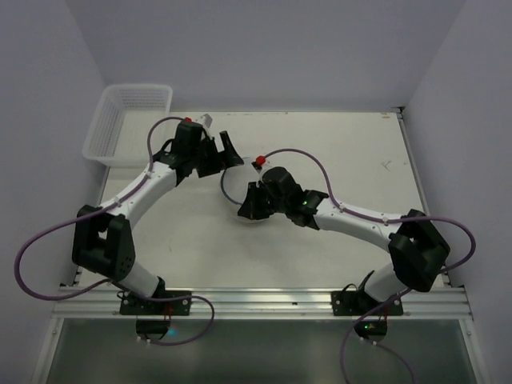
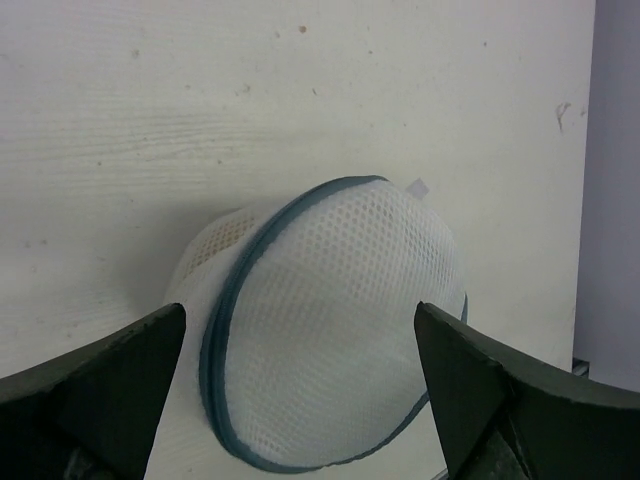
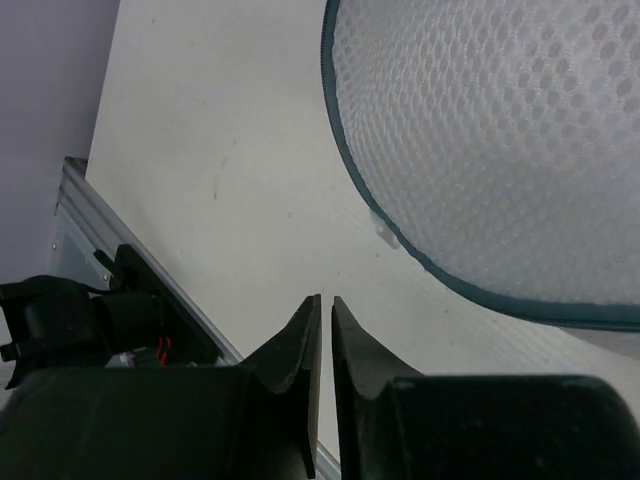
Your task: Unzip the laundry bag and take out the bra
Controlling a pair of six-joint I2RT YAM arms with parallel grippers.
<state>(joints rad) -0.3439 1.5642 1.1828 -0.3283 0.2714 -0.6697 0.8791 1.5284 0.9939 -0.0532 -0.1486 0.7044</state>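
Note:
The laundry bag (image 2: 330,340) is a round white mesh pouch with a dark grey-blue zipper line around its rim, lying mid-table (image 1: 238,186) between both grippers. My left gripper (image 2: 300,315) is open, its two dark fingers (image 2: 110,390) standing on either side of the bag without pinching it; from above it (image 1: 221,155) sits at the bag's far left edge. My right gripper (image 3: 325,298) is shut on nothing, just off the bag's (image 3: 500,130) rim, at its near side (image 1: 250,203). The bra is hidden.
A white slatted plastic basket (image 1: 128,120) stands at the table's back left corner. An aluminium rail (image 1: 264,300) runs along the near edge by the arm bases. A small white tab (image 2: 420,187) sticks out from the bag's rim.

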